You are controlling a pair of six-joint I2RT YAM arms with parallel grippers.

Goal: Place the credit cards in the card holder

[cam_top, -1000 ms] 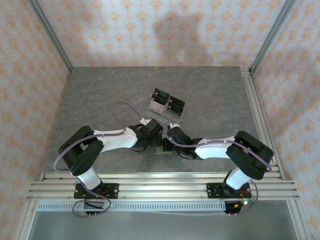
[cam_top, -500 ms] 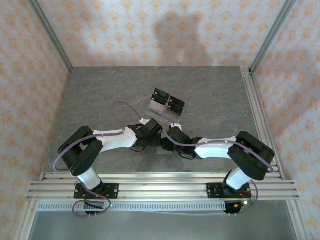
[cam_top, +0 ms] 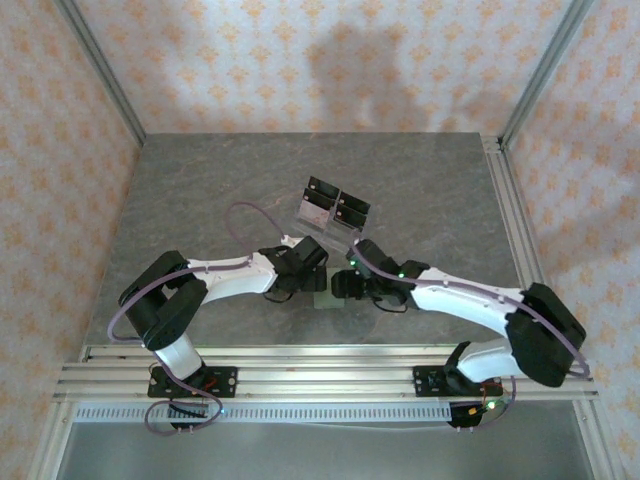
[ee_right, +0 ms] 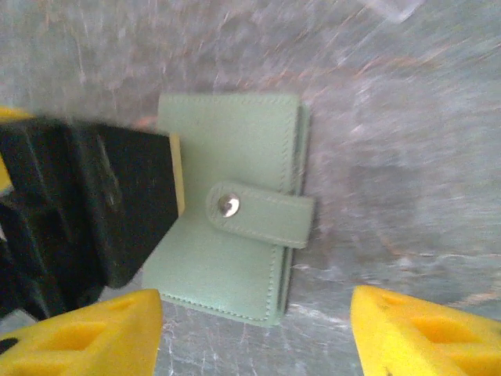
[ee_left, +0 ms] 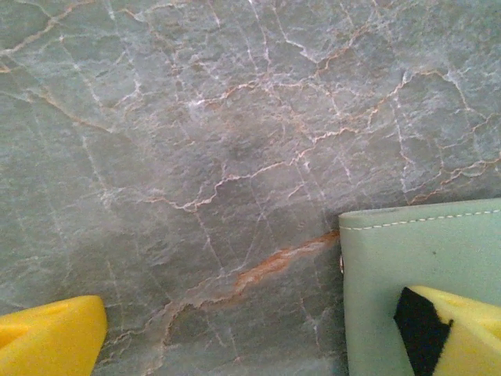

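**mossy_k:** Anyone else looking at the card holder (ee_right: 227,157)? From the right wrist it's lying flat and closed on the marble table (ee_left: 196,157). The tab (ee_right: 270,222) is lying across its front face, and the snap (ee_right: 228,206) is showing on the tab.

**benchrat:** Yep. From above it's sitting near the front middle of the table, tucked between the tips of the two arms. The clear stand with black tops (cam_top: 333,207) is standing farther back, apart from it.

**mossy_k:** What's the left gripper (ee_left: 254,317) doing?

**benchrat:** It's hanging low with its jaws spread wide, and bare marble and the holder's edge are showing between them. One yellow finger (ee_left: 470,329) is reaching over the holder's edge, and the other is sitting off over the stone. I can't honestly tell whether that first finger is touching the leather or just floating above it.

**mossy_k:** And the right gripper (ee_right: 254,333)?

**benchrat:** It's spread too, and it isn't pinching anything. It's hovering over the holder, with its two yellow fingertips poking in at the bottom corners of its own view. That view is coming out pretty smeary. The left gripper's black body is crowding in from the holder's left side and overlapping that edge.
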